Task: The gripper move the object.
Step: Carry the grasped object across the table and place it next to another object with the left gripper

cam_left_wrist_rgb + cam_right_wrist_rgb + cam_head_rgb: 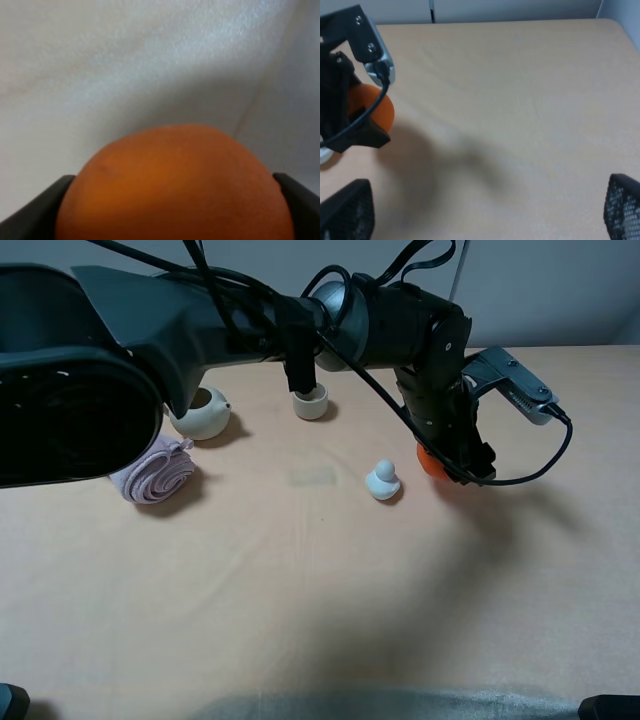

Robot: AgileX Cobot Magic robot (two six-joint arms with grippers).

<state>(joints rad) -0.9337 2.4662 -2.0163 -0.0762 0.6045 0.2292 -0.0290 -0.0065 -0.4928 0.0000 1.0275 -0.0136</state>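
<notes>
One orange (431,462), one duck (382,481), one cup (310,401), one pot (203,415), one cloth (155,472)

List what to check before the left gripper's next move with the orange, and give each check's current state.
1. Grip: ok. The orange sits between the left gripper's jaws, with one dark jaw showing on each side of it in the left wrist view.
2. Orange lifted off the table: cannot tell.
3. Duck clear: ok. It stands apart from the orange, on the side toward the table's middle.
4. Cable: cannot tell. It crosses the front of the orange in the right wrist view, and a snag cannot be ruled out.
5. Right gripper out of the way: ok. It is open, holds nothing, and is away from the orange.
</notes>
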